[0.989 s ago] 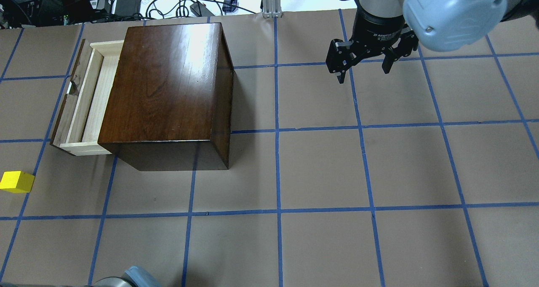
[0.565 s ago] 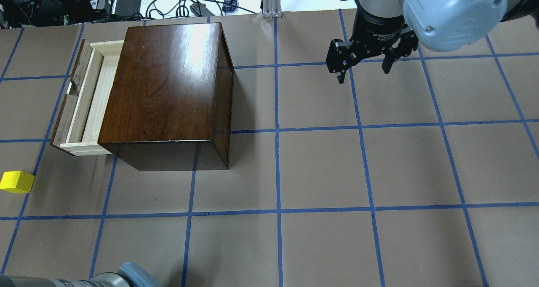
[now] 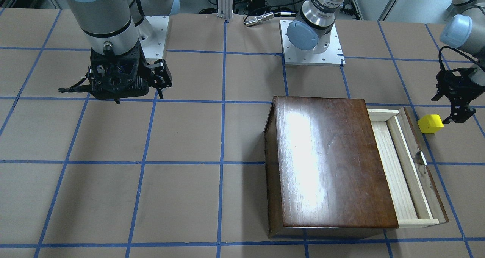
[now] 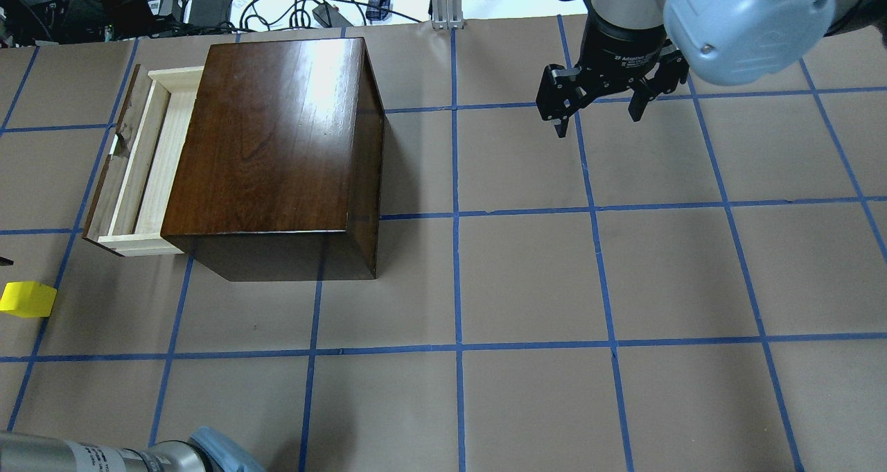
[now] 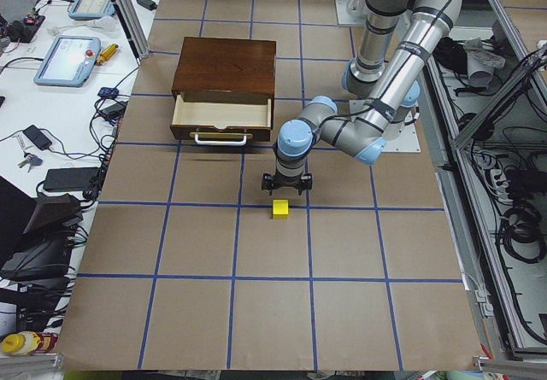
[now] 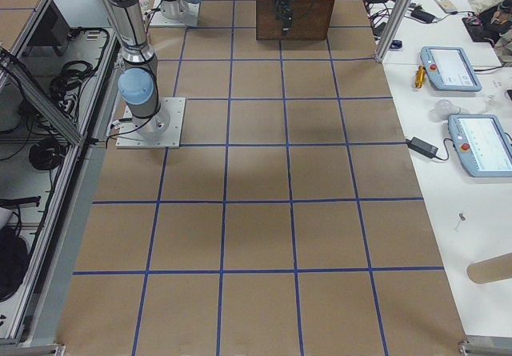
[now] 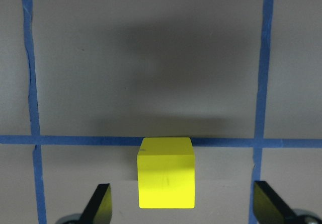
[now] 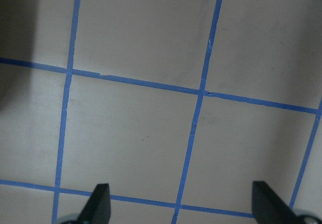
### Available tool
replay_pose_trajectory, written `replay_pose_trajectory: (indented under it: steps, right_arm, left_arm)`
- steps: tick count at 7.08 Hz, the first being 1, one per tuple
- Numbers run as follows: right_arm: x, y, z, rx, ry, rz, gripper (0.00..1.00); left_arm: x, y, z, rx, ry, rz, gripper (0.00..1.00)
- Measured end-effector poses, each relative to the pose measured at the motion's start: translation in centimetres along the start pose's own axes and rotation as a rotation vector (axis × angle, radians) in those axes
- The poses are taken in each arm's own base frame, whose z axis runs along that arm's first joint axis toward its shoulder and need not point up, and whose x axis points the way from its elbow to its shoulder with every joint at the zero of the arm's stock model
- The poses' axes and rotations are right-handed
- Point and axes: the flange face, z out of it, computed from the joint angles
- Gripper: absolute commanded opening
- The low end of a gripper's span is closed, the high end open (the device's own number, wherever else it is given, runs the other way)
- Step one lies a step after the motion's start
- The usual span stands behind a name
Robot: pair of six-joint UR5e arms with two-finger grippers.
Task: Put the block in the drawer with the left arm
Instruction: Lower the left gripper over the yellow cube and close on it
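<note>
The yellow block [image 4: 28, 299] lies on the table near the left edge, in front of the open drawer [image 4: 149, 160] of the dark brown box [image 4: 277, 146]. In the left wrist view the block [image 7: 166, 172] sits just ahead of my left gripper [image 7: 183, 209], centred between its open fingertips [image 7: 100, 206]. From the front, the left gripper [image 3: 452, 108] hangs beside and slightly above the block [image 3: 430, 123]. It holds nothing. My right gripper [image 4: 597, 115] is open and empty, far right of the box.
The drawer [image 3: 401, 167] is pulled out towards the robot's left, with its dark front panel [image 3: 422, 163] close to the block. The left arm's elbow [image 4: 208, 455] shows at the bottom edge. Cables and devices lie beyond the table's far edge.
The left arm's elbow has come further into the bottom of the overhead view, and a dark gripper tip now shows at the left edge above the block. The block, drawer and right arm are unmoved.
</note>
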Motion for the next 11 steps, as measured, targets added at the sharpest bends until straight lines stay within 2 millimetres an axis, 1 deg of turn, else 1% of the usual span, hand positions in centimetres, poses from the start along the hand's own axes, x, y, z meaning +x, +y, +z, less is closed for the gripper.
replay_pose_trajectory:
  steps: [3,6,10,11]
  right_arm:
    - [0.0,0.0,0.0,0.000,0.000,0.000,1.00]
    - [0.0,0.0,0.0,0.000,0.000,-0.001,1.00]
    - [0.0,0.0,0.0,0.000,0.000,-0.001,1.00]
    - [0.0,0.0,0.0,0.000,0.000,0.000,1.00]
  left_arm:
    - [0.1,1.0,2.7,0.017,0.011,0.008,1.00]
    - [0.4,2.0,5.0,0.032,0.020,0.010,1.00]
    - [0.2,2.4,7.0,0.040,0.023,0.009,1.00]
    - [0.2,2.4,7.2,0.042,0.023,0.008,0.87]
